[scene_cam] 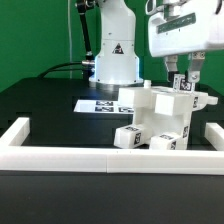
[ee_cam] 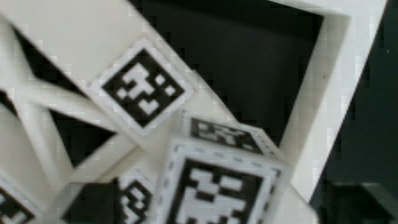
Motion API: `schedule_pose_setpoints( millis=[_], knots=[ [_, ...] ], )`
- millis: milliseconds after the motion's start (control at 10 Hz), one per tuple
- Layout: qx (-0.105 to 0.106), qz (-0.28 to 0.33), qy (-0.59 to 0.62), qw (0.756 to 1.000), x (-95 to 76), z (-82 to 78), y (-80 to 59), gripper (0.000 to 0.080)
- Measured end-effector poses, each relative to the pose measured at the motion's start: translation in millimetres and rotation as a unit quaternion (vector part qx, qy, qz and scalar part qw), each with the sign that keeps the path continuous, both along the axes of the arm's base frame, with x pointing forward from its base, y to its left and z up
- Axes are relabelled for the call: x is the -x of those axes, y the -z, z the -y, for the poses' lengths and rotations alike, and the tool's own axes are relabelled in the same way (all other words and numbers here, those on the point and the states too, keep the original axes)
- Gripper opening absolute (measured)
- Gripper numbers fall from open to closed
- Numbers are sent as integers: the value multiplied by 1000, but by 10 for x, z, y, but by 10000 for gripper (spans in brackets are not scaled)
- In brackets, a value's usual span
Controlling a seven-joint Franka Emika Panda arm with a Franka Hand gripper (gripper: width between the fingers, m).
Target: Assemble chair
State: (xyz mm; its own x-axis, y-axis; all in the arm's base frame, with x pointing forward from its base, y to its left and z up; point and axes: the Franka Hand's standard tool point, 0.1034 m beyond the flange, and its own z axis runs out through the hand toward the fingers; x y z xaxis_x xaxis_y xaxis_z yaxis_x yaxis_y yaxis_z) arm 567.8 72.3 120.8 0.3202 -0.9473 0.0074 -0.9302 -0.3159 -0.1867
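Chair (scene_cam: 150, 118) by bench (scene_cam: 40, 100) edge along border rail (scene_cam: 100, 157). Likely light, rigid, slick plastic, so grip upper bar. Hand (scene_cam: 187, 80) straddles it; not clamped.

Exterior view: you look low across the bench (scene_cam: 40, 110), over the white border rail (scene_cam: 100, 157), facing the arm base (scene_cam: 115, 55); mid range, whole workspace in frame.
Wrist view: you ride the wrist, very close to the chair (ee_cam: 143, 85); tags fill the frame, blurred.
Shared: the chair's upper part (scene_cam: 150, 105), the claw's fingertips and the white border rail.
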Motion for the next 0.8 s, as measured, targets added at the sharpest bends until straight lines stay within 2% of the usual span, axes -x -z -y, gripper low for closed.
schedule_pose_setpoints(
  millis=[100,500,800],
  knots=[
    [12,6,-62,998,-29,-1,-12,628],
    [40,16,-213,976,-44,-29,-21,649],
    [43,18,-234,971,-33,-41,-32,649]
  ],
)
